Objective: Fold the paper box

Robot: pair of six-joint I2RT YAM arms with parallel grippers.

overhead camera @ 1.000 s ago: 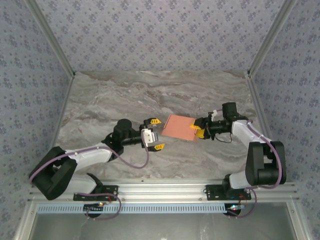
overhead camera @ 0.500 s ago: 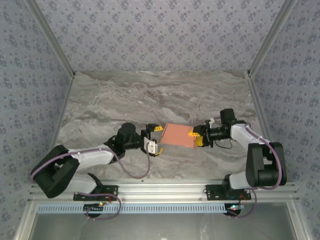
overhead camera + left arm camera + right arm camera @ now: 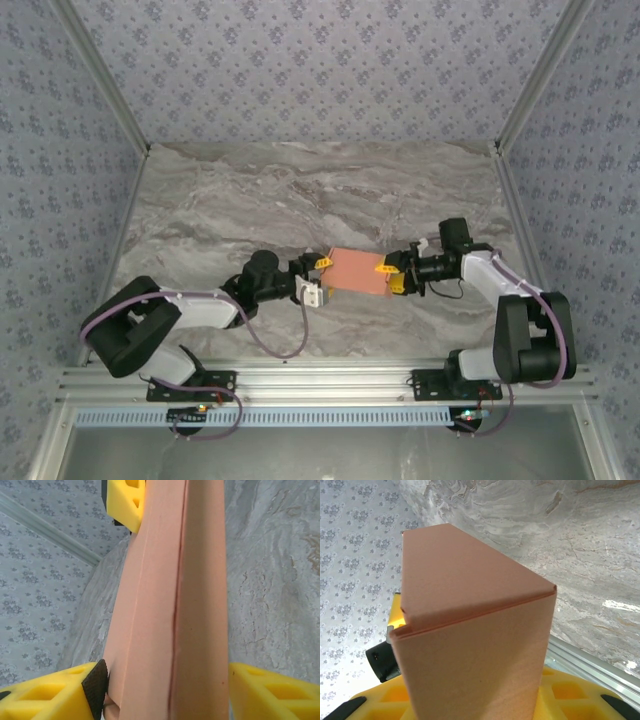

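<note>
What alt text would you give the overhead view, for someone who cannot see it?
A flat salmon-orange paper box sits between two robot arms over a grey marbled table. The right gripper grips its right end; the left gripper straddles its left end.

The left gripper (image 3: 318,278) is no longer standing apart from the paper box (image 3: 355,271). It is reaching across so that the box's free edge now sits between its fingers (image 3: 60,692). Its jaws are narrowing from wide open, and one dark pad is pressing the card face. Contact on the other side cannot be made out. Behind it, the left arm is stretching out lower and further toward the right gripper (image 3: 391,277). The right gripper is carrying its end of the box slightly back toward its own base.
</note>
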